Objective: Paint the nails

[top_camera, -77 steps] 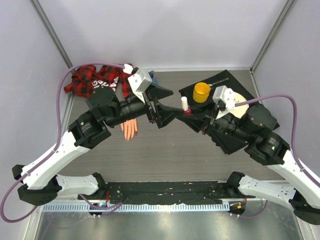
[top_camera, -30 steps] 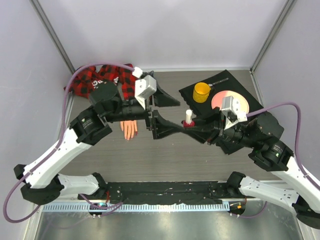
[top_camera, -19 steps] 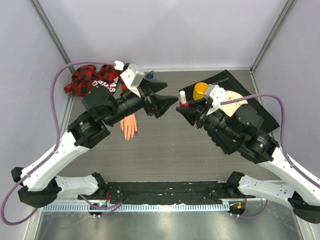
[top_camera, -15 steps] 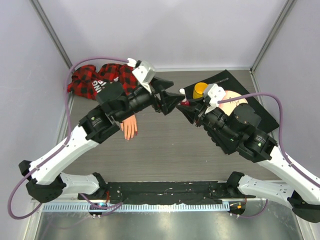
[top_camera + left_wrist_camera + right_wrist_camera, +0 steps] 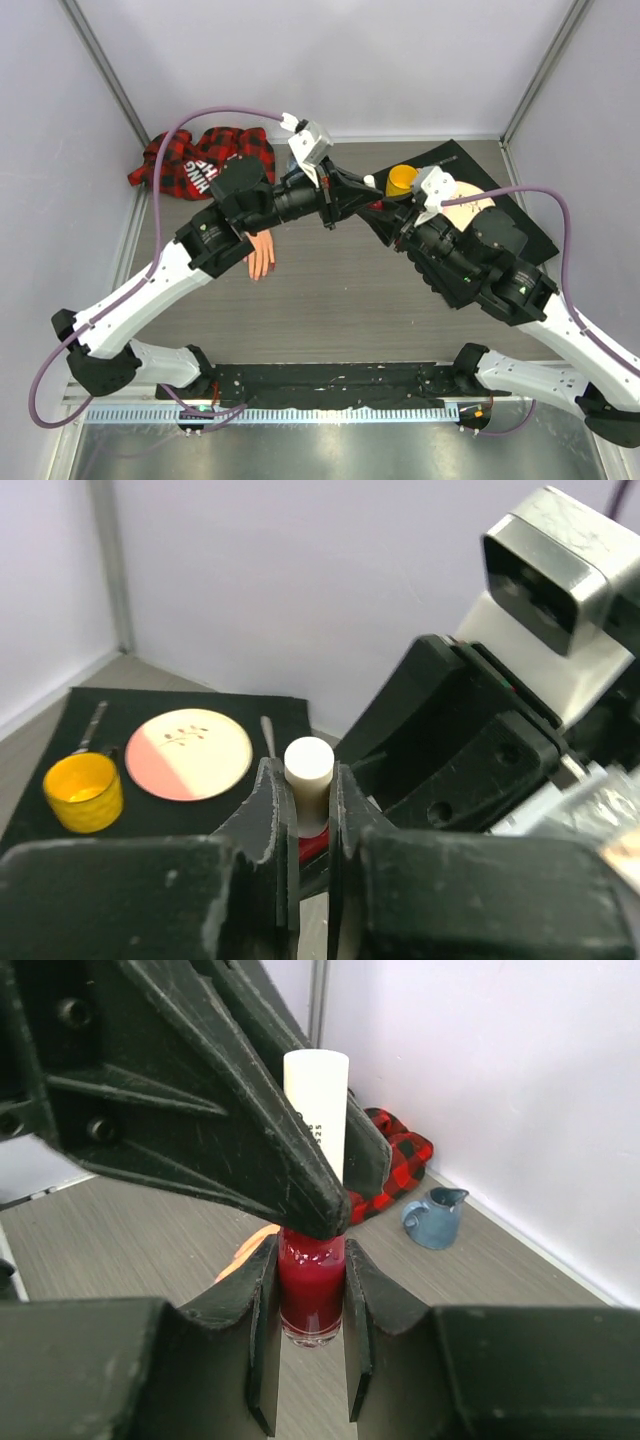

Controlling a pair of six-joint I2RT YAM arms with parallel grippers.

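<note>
A small red polish bottle (image 5: 311,1285) hangs upright above the table, and my right gripper (image 5: 310,1260) is shut on its glass body. My left gripper (image 5: 308,792) is shut on the bottle's white cap (image 5: 308,768), its black fingers (image 5: 200,1120) reaching in from the left. In the top view the two grippers meet at the bottle (image 5: 372,195) near the table's middle back. The peach mannequin hand (image 5: 260,255) lies flat at the left with its plaid sleeve (image 5: 195,160) behind it. The nails at its fingertips (image 5: 258,273) are too small to make out.
A yellow cup (image 5: 402,180) and a pink-and-cream plate (image 5: 470,205) sit on a black mat (image 5: 520,235) at the back right. A small blue jug (image 5: 435,1218) stands near the back wall beside the sleeve.
My left gripper has swung in from the left and closed its open jaws on the white cap. The right gripper has kept hold of the bottle, barely moving over the last half second.
</note>
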